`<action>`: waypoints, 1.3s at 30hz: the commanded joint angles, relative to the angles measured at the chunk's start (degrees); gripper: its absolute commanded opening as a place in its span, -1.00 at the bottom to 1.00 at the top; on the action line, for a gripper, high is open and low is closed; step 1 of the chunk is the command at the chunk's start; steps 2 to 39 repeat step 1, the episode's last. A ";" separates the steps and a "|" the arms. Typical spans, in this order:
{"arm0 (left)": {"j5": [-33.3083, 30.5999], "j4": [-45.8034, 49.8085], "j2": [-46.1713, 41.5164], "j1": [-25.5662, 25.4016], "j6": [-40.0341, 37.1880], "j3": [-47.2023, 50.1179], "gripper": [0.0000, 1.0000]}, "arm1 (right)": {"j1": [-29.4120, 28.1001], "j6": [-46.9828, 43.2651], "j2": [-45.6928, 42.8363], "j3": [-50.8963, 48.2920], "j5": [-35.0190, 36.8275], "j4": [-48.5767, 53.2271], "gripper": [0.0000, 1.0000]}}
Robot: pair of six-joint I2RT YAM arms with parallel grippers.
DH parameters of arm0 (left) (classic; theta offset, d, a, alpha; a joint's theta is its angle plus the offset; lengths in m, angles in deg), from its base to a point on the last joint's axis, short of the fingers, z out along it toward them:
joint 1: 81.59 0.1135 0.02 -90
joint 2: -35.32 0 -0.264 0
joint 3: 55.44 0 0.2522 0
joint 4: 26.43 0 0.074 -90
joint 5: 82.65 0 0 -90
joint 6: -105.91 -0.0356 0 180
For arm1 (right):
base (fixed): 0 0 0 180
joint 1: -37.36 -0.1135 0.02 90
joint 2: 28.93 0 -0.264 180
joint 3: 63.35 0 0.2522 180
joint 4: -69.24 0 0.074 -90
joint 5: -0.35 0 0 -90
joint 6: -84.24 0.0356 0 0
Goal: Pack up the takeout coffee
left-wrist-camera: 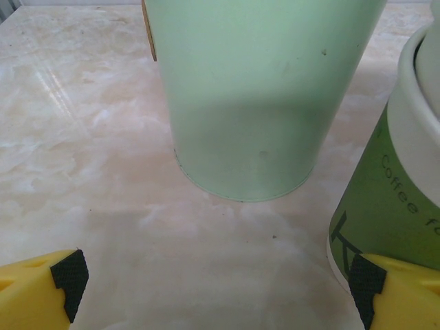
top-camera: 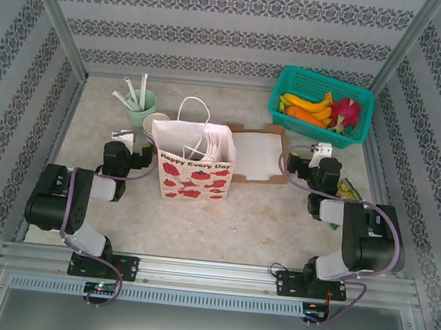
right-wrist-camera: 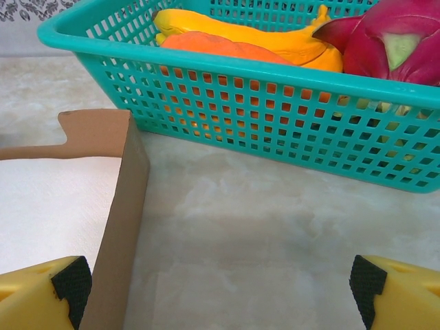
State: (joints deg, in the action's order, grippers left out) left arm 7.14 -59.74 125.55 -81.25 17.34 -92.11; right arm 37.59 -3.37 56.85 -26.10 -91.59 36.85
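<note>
Starting nearest, with the left gripper (left-wrist-camera: 216, 285): gaping wide and holding nothing, hanging low over the marbled table (left-wrist-camera: 103, 172), showing yellow, black-padded fingers (left-wrist-camera: 34, 292) at both lower corners of the left wrist view. Finding the takeout coffee (left-wrist-camera: 392, 206) upright on the table just beside the right-hand finger, presenting a green printed side directly behind that pad; not being able to tell whether touching it or standing just clear. Seeing a little farther ahead, between the fingers, the mint-green cup (left-wrist-camera: 261, 103), also upright and near the coffee.

Looking from above: placing the coffee (top-camera: 156, 120) behind the back left corner of the paper bag (top-camera: 195, 166), outside it, and the mint-green cup just beyond to the left, holding white sticks (top-camera: 134, 89).

Turning to the right gripper (right-wrist-camera: 220, 285): likewise spread wide and holding nothing. Noting the brown wall of the cardboard box (right-wrist-camera: 124, 206) by its left finger, then bare table, then farther back the teal basket (right-wrist-camera: 275, 117) carrying bananas (right-wrist-camera: 261, 38) and a dragon fruit (right-wrist-camera: 392, 41).
</note>
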 commanded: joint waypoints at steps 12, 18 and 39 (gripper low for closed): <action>0.85 0.27 -0.84 -0.05 -0.90 -1.25 0.99 | -0.01 -0.41 0.19 -0.39 0.79 -2.28 0.96; 0.85 0.27 -0.84 -0.05 -0.90 -1.25 0.99 | -0.01 -0.41 0.19 -0.39 0.79 -2.28 0.96; 0.85 0.27 -0.84 -0.05 -0.90 -1.25 0.99 | -0.01 -0.41 0.19 -0.39 0.79 -2.28 0.96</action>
